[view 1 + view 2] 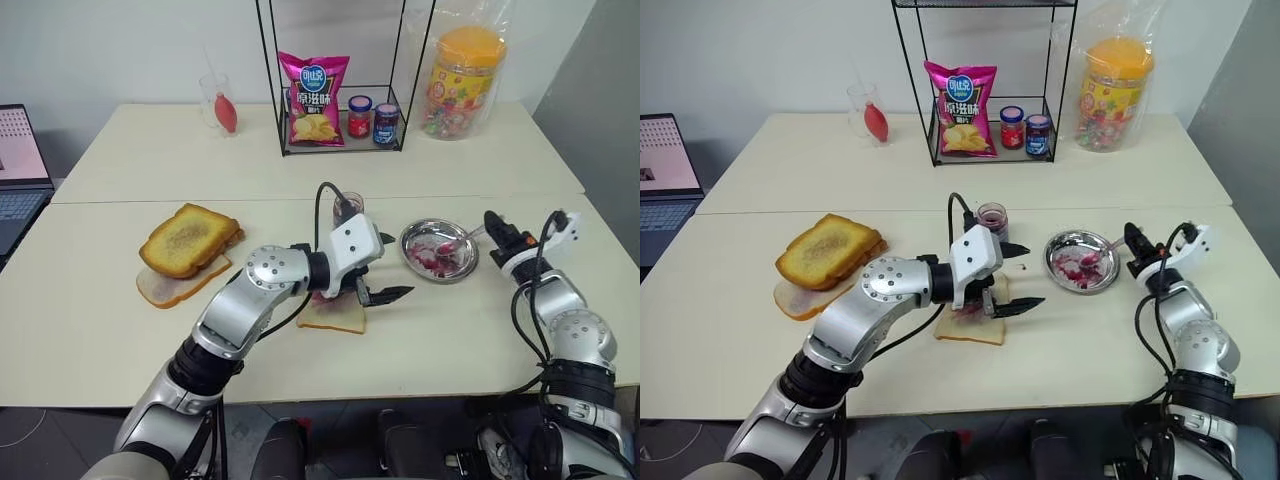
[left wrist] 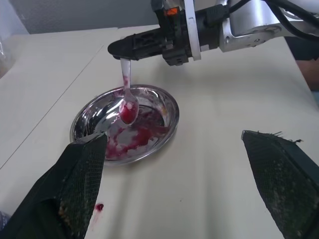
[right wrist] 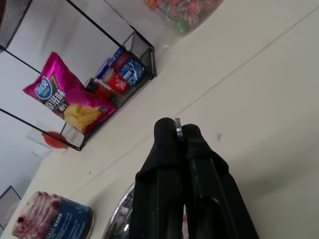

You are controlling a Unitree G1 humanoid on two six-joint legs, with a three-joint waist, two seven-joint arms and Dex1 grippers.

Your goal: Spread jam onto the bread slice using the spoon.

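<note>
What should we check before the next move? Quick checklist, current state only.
1. Spoon held by right end effector: ok, handle pinched.
2. Spoon bowl over steel dish: ok.
3. Left end effector open, beside bread slice: ok.
4. Bread slice carries jam: ok, though the arm hides most of the smear.
5. Jam jar upright behind bread: ok.
6. Table clean: not ok, jam drop near dish.
</note>
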